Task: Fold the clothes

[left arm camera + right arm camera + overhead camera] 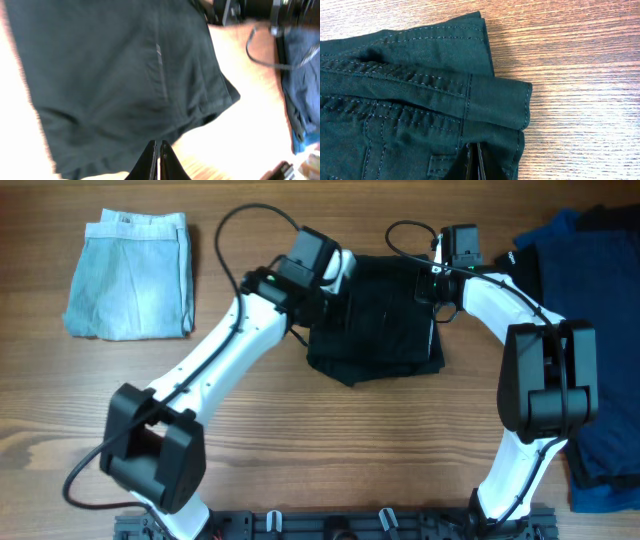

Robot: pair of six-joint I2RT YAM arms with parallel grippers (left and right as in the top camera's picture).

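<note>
Pinching the dark pants [385, 320] mid-tabletop [300, 440] at one far corner. Right claw [475, 165] is closed tight on the waistband corner at 2 o'clock. Left claw [159, 159] is in the air over the pants, closed to a sliver; no cloth is in it. For a clean fold: grip the left corner, lift both corners level, pull to 6 o'clock together, land edge on edge. Uneven lift would likely skew it. Folded denim [130, 275] at 10, blue pile [590, 340] at 3, both well apart.

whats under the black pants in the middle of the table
Only the wooden table shows around the black pants, which lie folded in layers. Whatever lies directly beneath them is covered.
</note>
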